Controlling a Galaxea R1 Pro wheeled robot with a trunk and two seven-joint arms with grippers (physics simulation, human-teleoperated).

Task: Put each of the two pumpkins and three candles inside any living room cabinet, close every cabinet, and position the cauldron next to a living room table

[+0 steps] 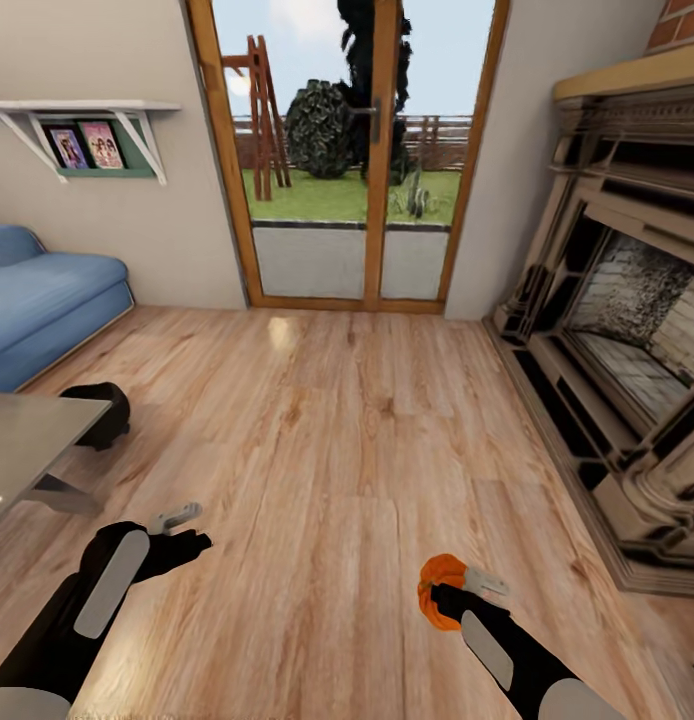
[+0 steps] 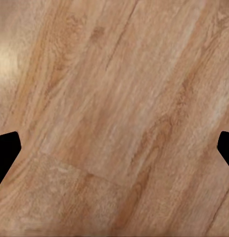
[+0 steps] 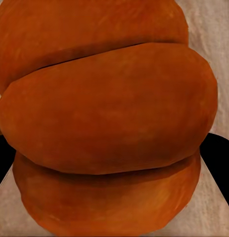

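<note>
My right gripper (image 1: pixel 457 585) is shut on a small orange ribbed pumpkin (image 1: pixel 439 592), held low over the wood floor at the lower right of the head view. The right wrist view shows the pumpkin (image 3: pixel 109 118) close up between the dark fingers (image 3: pixel 220 158). At the lower left, my left gripper (image 1: pixel 179 524) is open and holds nothing. Its wrist view looks down at bare floor between the spread fingertips (image 2: pixel 5 153). A black cauldron (image 1: pixel 99 412) stands on the floor by the far corner of a grey table (image 1: pixel 32 440). The candles and the cabinet are out of view.
A blue sofa (image 1: pixel 42 295) stands at the left under a wall shelf (image 1: pixel 87 135). A stone fireplace (image 1: pixel 617 340) runs along the right wall. Glazed doors (image 1: pixel 352 150) to a garden close the far end. Open wood floor (image 1: pixel 337 430) lies ahead.
</note>
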